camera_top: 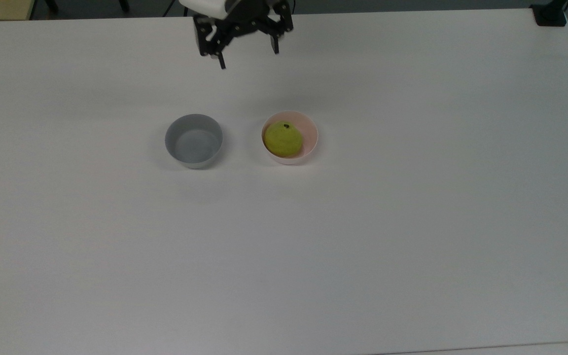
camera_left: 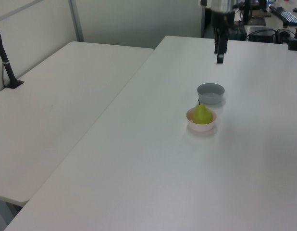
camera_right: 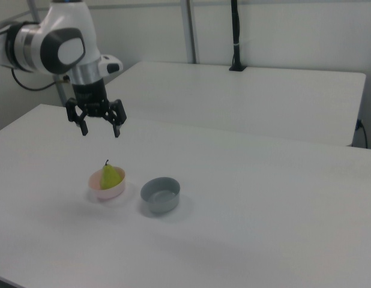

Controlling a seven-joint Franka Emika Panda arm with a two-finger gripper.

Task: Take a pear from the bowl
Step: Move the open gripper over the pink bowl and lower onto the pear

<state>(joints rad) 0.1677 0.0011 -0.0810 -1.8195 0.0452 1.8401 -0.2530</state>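
A yellow-green pear [camera_top: 283, 138] [camera_left: 202, 114] [camera_right: 110, 176] with a dark stem stands upright in the pale pink bowl [camera_top: 312, 131] [camera_left: 203, 127] [camera_right: 107, 192] near the table's middle. My gripper [camera_top: 249, 59] [camera_left: 219, 57] [camera_right: 100, 133] hangs open in the air, fingers pointing down and nothing between them. In the top view it is above the two bowls, toward the table's far edge. The right view places it well above the pear and slightly to the right view's left.
A grey bowl [camera_top: 194, 140] [camera_left: 210, 93] [camera_right: 161, 194] of the same size stands empty beside the pink one. A second white table [camera_left: 57, 110] [camera_right: 245, 96] adjoins this one. A black clamp post [camera_top: 550, 15] [camera_right: 235, 36] stands at the edge.
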